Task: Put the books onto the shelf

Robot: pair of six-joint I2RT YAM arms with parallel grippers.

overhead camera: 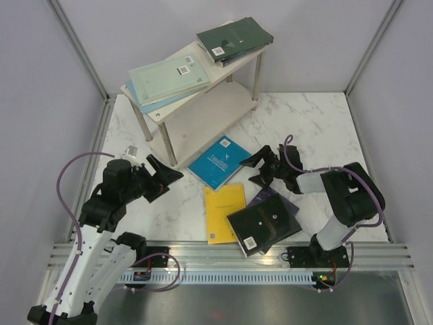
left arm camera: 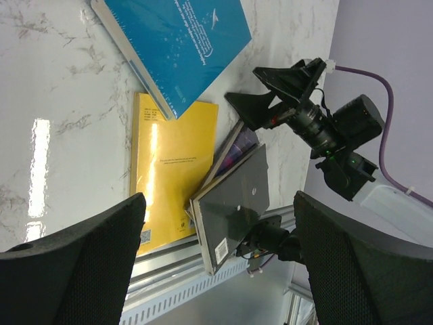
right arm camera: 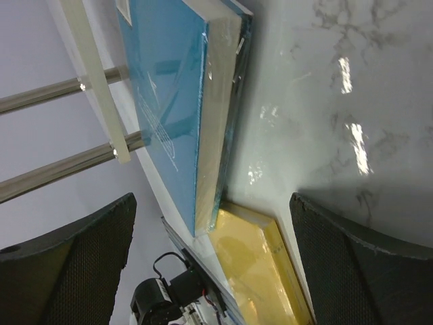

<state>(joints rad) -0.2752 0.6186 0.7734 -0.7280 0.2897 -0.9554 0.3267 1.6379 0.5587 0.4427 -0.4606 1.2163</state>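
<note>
- Top view: a small two-tier shelf of pale boards on thin silver legs (overhead camera: 203, 118) is standing at the back of a white marble tabletop (overhead camera: 304, 115). Its top board is carrying a flat pale green book (overhead camera: 169, 74) lying on a light blue book (overhead camera: 162, 101), with a dark green book (overhead camera: 235, 39) at the far end.
- Four more are lying on the marble. A thin teal-blue book (overhead camera: 218, 162) is just in front of the shelf and a yellow book (overhead camera: 224, 211) is nearer the arms. A glossy black book (overhead camera: 264, 227) is overlapping the yellow one's right edge, and a purple book (overhead camera: 274, 198) is peeking out from under the black one.
- The left claw (overhead camera: 169, 181) is hovering to the left of the teal-blue book, apart from it, with its two black fingers spread wide and gripping nothing.
- The right claw (overhead camera: 247, 172) is pointing at the teal-blue book's right corner from just beside it. Its fingers are spread wide and empty.
- Left wrist view: the left claw's own fingers (left arm camera: 74, 271) are standing far apart at the bottom corners with nothing between them. Beyond them the yellow and black books are lying side by side, with the teal-blue book farther off.
- Right wrist view: the right claw's own fingers (right arm camera: 365, 264) are gaping wide, touching nothing. Ahead of them the teal-blue book is showing its page edge, with the yellow book's corner nearer and the shelf's legs beyond.
</note>
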